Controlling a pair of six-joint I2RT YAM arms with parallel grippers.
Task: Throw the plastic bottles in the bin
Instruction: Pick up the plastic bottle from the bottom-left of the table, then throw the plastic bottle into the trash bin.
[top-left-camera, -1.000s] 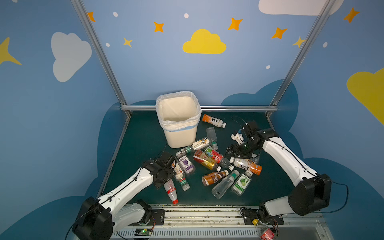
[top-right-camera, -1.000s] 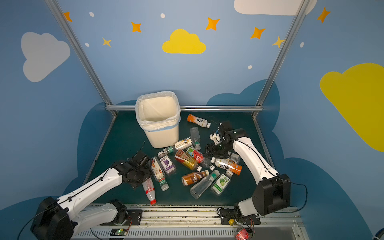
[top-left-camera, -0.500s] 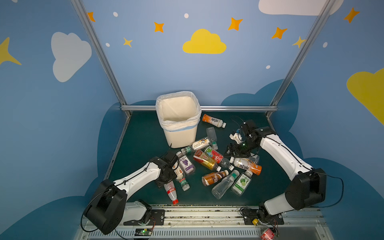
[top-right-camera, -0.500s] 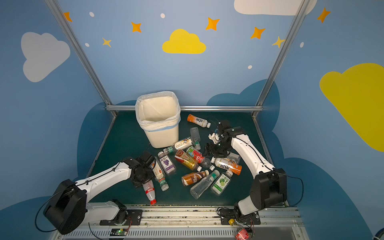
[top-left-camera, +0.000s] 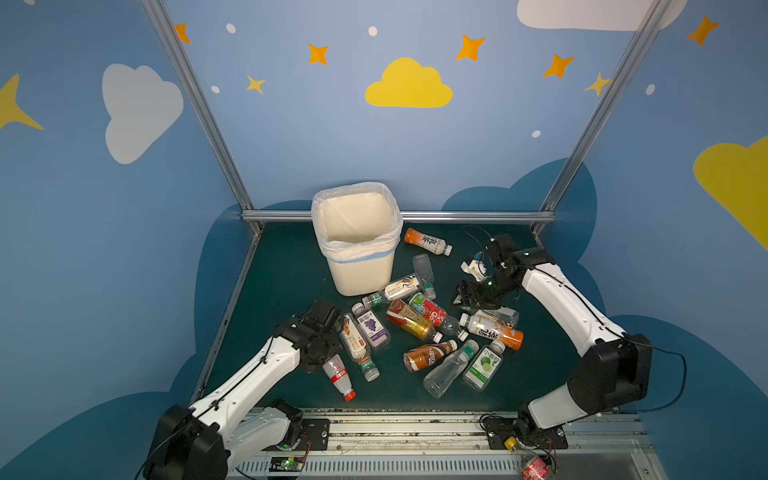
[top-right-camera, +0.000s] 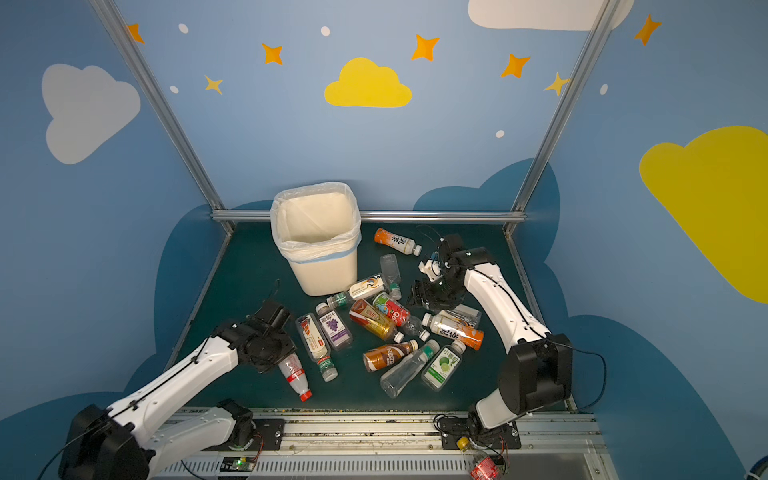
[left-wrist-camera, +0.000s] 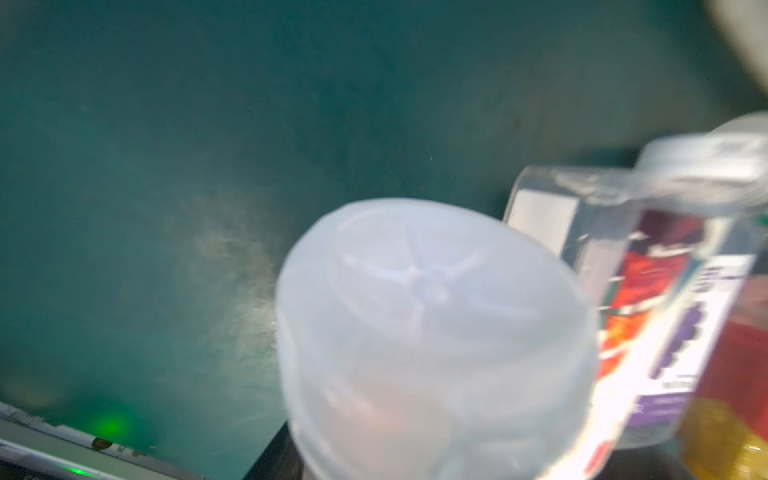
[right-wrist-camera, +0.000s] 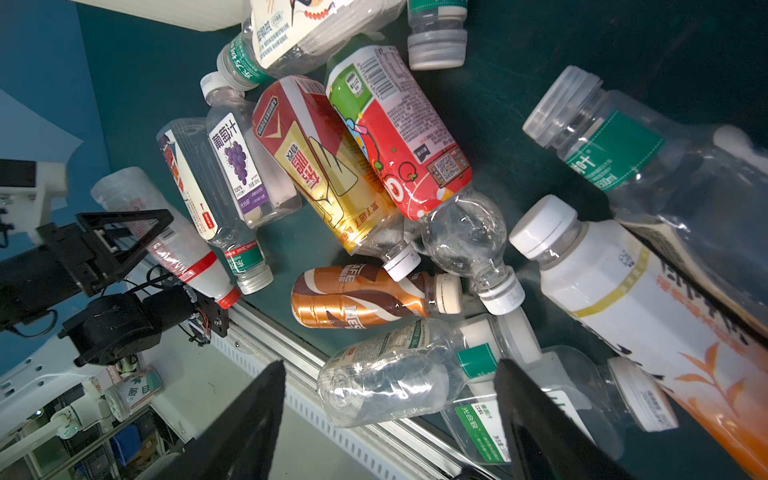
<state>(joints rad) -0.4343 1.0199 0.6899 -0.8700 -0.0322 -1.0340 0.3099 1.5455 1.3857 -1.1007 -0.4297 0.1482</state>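
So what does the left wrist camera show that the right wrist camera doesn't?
Only the left wrist camera: the moulded star on the clear base of the red-capped bottle, very close and blurred. Only the right wrist camera: the left tool closed on that bottle, the open right tool, and the brown coffee bottle. Both: the grape juice bottle and the dark green mat.

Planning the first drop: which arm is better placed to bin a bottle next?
Left, I'd say. The left claw straddles the red-cap bottle; the right claw hangs open above the pile, gripping nothing. The left is shut on its bottle.
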